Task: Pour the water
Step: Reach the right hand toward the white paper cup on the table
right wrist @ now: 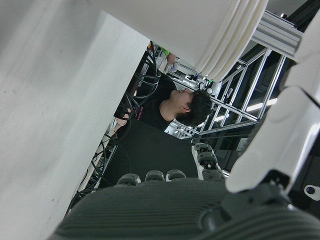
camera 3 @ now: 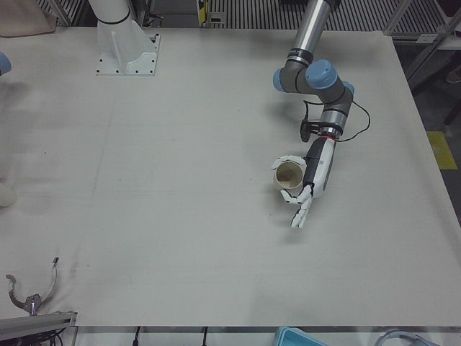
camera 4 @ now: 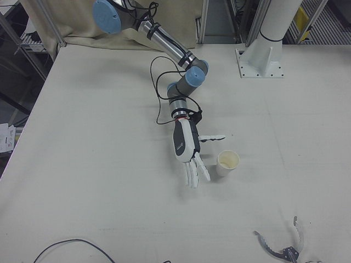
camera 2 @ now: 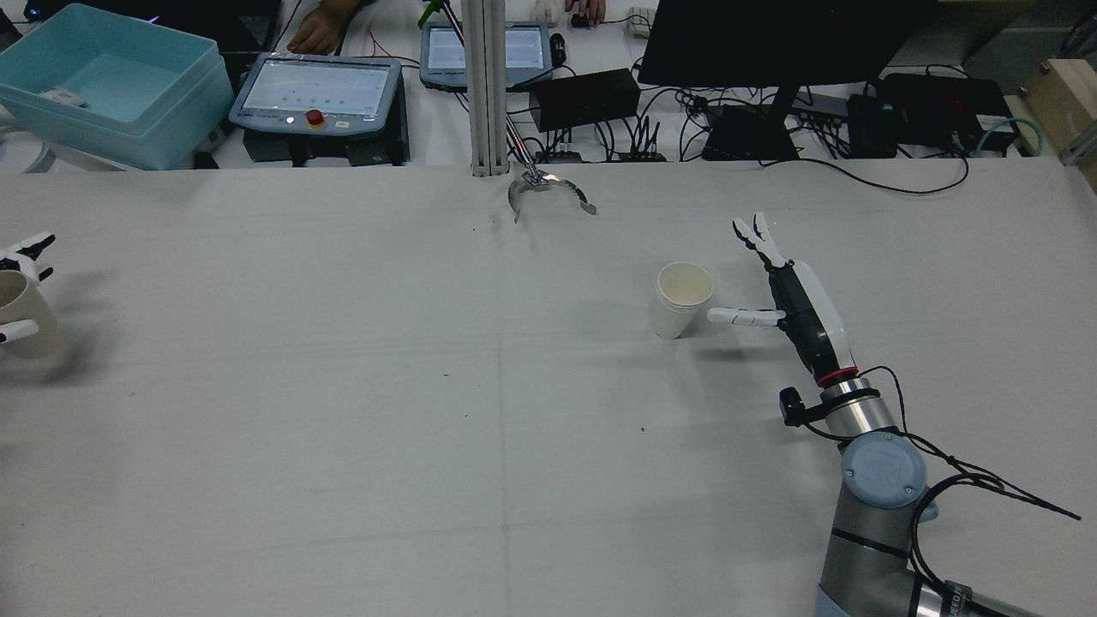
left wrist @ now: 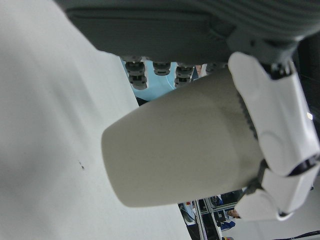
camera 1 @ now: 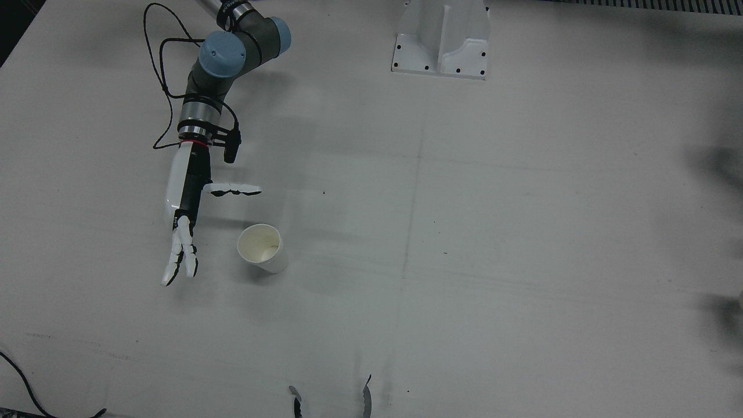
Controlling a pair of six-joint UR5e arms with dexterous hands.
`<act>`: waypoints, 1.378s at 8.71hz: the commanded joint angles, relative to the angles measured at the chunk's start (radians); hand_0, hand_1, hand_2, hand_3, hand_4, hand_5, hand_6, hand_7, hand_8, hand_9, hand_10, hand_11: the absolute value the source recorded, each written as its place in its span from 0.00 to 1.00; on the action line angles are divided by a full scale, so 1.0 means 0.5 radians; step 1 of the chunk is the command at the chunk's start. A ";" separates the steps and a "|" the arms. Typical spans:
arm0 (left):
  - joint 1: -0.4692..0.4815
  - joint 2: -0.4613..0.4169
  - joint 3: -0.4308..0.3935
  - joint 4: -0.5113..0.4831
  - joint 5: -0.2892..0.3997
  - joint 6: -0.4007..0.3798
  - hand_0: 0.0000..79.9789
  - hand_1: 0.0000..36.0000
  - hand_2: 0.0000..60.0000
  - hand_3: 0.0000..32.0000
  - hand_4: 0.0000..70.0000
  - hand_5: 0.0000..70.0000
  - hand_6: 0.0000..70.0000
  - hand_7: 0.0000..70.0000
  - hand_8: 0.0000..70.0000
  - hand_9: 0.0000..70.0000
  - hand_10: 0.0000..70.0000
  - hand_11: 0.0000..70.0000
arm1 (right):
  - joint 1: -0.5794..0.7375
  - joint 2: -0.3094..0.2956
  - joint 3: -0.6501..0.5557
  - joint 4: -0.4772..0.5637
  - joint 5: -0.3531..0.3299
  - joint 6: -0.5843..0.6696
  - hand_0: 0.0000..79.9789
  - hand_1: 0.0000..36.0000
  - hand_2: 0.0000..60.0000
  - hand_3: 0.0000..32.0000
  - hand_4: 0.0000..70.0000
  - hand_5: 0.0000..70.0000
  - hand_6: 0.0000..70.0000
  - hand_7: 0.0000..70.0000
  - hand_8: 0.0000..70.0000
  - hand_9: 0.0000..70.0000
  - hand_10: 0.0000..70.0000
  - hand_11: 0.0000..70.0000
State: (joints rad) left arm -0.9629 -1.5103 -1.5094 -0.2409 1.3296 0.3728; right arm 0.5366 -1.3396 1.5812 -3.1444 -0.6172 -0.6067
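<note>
Two white paper cups are in play. One cup (camera 1: 262, 248) (camera 2: 683, 300) (camera 4: 227, 163) stands upright on the table and looks empty. My right hand (camera 1: 184, 217) (camera 2: 793, 296) (camera 4: 188, 149) lies open right beside it, fingers stretched flat and thumb pointing across behind the cup, not touching it. In the right hand view that cup (right wrist: 200, 30) fills the top. The second cup (camera 3: 289, 175) (camera 2: 17, 313) (left wrist: 185, 150) sits in my left hand (camera 3: 311, 184) (camera 2: 21, 257), with the thumb (left wrist: 270, 130) pressed across its side and fingers on the opposite side.
A curved metal clamp (camera 2: 548, 190) (camera 1: 331, 400) sits at the operators' edge of the table. A white arm pedestal (camera 1: 441, 40) stands on the robot's side. Beyond the table are a blue bin (camera 2: 111, 81), teach pendants, a monitor, cables and a person's hand (camera 2: 317, 34).
</note>
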 commanded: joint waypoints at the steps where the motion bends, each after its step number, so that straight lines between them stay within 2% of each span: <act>1: -0.001 0.002 0.009 0.000 0.001 0.000 0.53 1.00 1.00 0.00 0.40 1.00 0.07 0.15 0.03 0.06 0.09 0.16 | -0.002 0.056 -0.052 0.101 0.111 0.167 0.57 0.32 0.11 0.00 0.03 0.03 0.00 0.00 0.00 0.00 0.00 0.00; 4: -0.001 0.002 0.018 -0.003 -0.002 0.000 0.53 1.00 1.00 0.00 0.40 1.00 0.06 0.15 0.02 0.06 0.09 0.16 | -0.024 0.071 -0.073 0.101 0.115 0.167 0.57 0.33 0.14 0.00 0.04 0.05 0.00 0.01 0.00 0.00 0.00 0.00; 6: 0.002 0.002 0.018 -0.003 -0.002 0.000 0.53 1.00 1.00 0.00 0.39 1.00 0.06 0.14 0.02 0.06 0.09 0.16 | -0.030 0.196 -0.326 0.104 0.133 0.167 0.56 0.32 0.15 0.00 0.05 0.06 0.01 0.02 0.00 0.00 0.00 0.00; 7: -0.001 0.002 0.018 -0.003 0.001 -0.003 0.53 1.00 1.00 0.00 0.40 1.00 0.06 0.15 0.02 0.06 0.09 0.16 | -0.042 0.237 -0.379 0.104 0.130 0.173 0.56 0.32 0.16 0.00 0.06 0.06 0.01 0.03 0.00 0.00 0.00 0.00; 12: -0.001 0.042 0.012 -0.009 -0.002 -0.003 0.54 1.00 1.00 0.00 0.41 1.00 0.06 0.15 0.03 0.06 0.09 0.16 | -0.107 0.307 -0.368 0.098 0.130 0.167 0.55 0.31 0.15 0.00 0.06 0.05 0.01 0.01 0.00 0.00 0.00 0.00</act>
State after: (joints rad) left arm -0.9634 -1.4909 -1.5044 -0.2451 1.3285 0.3713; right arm 0.4994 -1.2020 1.3954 -3.0940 -0.5521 -0.5218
